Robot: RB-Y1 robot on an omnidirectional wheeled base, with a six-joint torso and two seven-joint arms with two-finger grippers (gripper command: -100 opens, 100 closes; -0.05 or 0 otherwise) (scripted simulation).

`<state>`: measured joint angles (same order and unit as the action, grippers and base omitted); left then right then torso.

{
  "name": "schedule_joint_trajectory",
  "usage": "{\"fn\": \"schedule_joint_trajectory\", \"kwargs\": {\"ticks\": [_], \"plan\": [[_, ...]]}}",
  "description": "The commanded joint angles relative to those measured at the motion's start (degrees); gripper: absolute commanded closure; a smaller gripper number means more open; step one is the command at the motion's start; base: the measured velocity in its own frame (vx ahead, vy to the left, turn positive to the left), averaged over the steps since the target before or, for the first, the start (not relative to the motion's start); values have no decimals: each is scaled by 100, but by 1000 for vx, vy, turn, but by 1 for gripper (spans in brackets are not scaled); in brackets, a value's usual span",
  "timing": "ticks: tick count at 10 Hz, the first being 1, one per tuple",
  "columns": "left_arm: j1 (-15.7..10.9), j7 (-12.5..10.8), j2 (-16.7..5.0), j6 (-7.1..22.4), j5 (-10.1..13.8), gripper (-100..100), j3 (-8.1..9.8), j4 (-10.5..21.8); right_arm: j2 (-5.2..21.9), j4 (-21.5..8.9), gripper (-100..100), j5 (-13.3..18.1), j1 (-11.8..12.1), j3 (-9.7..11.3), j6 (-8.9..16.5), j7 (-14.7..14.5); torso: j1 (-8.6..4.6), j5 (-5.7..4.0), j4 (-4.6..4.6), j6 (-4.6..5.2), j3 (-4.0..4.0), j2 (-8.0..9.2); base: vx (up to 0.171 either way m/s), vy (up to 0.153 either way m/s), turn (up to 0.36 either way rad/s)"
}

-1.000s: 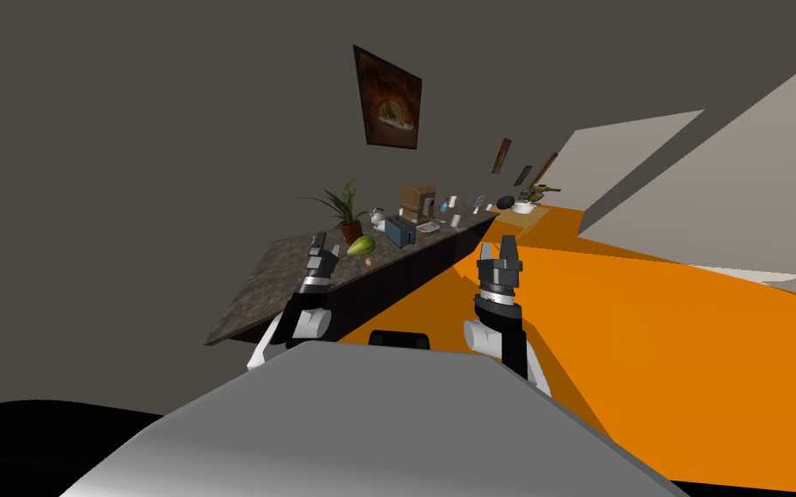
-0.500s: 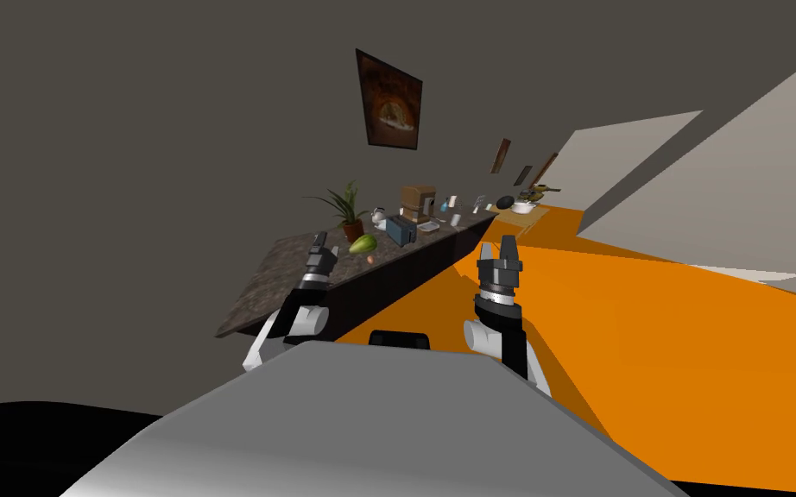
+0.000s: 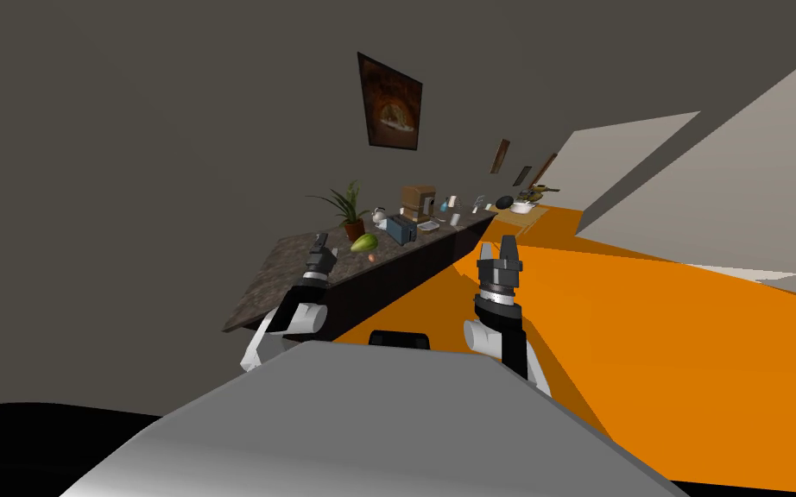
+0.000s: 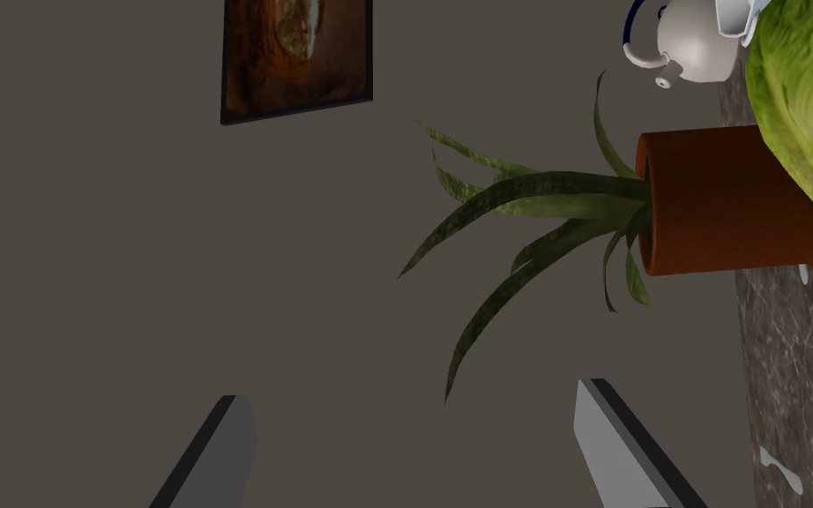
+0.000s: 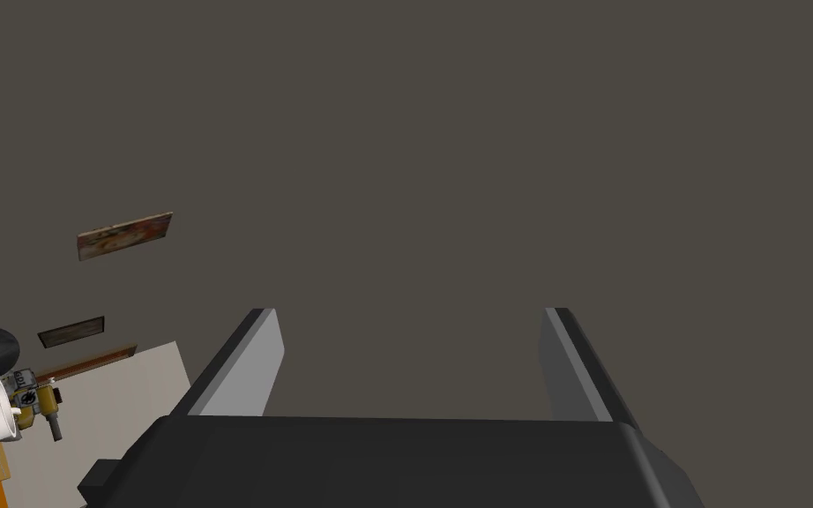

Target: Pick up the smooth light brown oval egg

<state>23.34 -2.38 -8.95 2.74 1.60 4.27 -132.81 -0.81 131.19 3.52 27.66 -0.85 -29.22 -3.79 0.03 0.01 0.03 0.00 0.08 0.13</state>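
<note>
A dark grey wall point(image 3: 172, 129) and an orange floor point(image 3: 647, 345) bound the scene. One long, dark, stone-patterned tabletop point(image 3: 275, 280) runs along the wall. One large framed picture point(image 3: 390, 102) hangs above it.

The left gripper point(image 3: 322, 240) is over the near part of the tabletop. Its jaws stand apart with nothing between them. The right gripper point(image 3: 499, 248) is held up over the floor, beside the tabletop's front edge. Its jaws are also spread and hold nothing.

Items on the tabletop, largest first:
- One brown box-shaped appliance point(image 3: 420, 200), against the wall.
- One blue-grey toaster point(image 3: 401, 230), in front of the appliance.
- One reddish-brown pot point(image 4: 722, 203), containing one plant point(image 4: 528, 203) with long, narrow green leaves.
- One green produce item point(image 3: 363, 244), just beside the pot on its front side.
- One white teapot point(image 4: 691, 44), beyond the pot.
- One egg point(image 3: 371, 257), small and light brown, lying on the tabletop just in front of the green produce item, near the front edge.

Seen from the head camera, the egg lies ahead of the left gripper and toward the tabletop's front edge. It is apart from the jaws and not between them. The left wrist camera faces the pot and the wall.
</note>
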Motion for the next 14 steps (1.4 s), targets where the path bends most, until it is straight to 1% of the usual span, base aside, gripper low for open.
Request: {"fn": "schedule_joint_trajectory", "kwargs": {"ticks": [1,2,3,4,5,6,7,8,9,10,11,14], "plan": [[-82,-11,21,286,2,-100,86,-38,0,0,0,0,0,0,0,0,0,0,0,0,0,0,-43,13,-5],[-82,-11,21,447,2,-100,86,-38,0,0,0,0,0,0,0,0,2,0,0,0,1,2,-42,9,-4],[-82,-11,21,485,2,-100,86,-38,0,0,0,0,0,0,0,0,0,0,1,0,2,3,-23,4,1],[-134,-20,43,724,4,-100,151,-82,0,0,0,0,0,0,0,0,-1,0,0,0,-1,-3,-35,11,-7],[-134,-20,43,849,4,-100,151,-82,0,0,0,0,0,0,0,0,0,0,0,0,0,-1,-37,11,-6],[-186,-28,64,1045,9,-100,210,-123,0,0,0,0,0,0,0,0,1,0,0,0,0,0,-38,10,-11],[-186,-28,64,1188,9,-100,210,-123,0,0,0,0,0,0,0,0,1,0,0,0,1,1,-32,10,-6],[-186,-28,64,1213,9,-100,210,-123,0,0,0,0,0,0,0,0,0,0,0,0,0,-1,-13,3,0],[-235,-34,82,1446,17,-100,260,-158,0,0,0,0,0,0,0,0,-2,0,-1,0,-3,-6,-18,4,-14],[-235,-34,82,1574,17,-100,260,-158,0,0,0,0,0,0,0,0,-2,0,-1,0,-4,-6,-18,6,-10],[-283,-40,95,1749,28,-100,300,-186,0,0,0,0,0,0,0,0,-1,0,-1,0,-4,-7,-18,8,-23],[-328,-44,100,2241,41,-100,329,-207,0,0,0,0,0,0,0,0,-1,0,-2,0,-5,-8,-13,7,-17]]}}
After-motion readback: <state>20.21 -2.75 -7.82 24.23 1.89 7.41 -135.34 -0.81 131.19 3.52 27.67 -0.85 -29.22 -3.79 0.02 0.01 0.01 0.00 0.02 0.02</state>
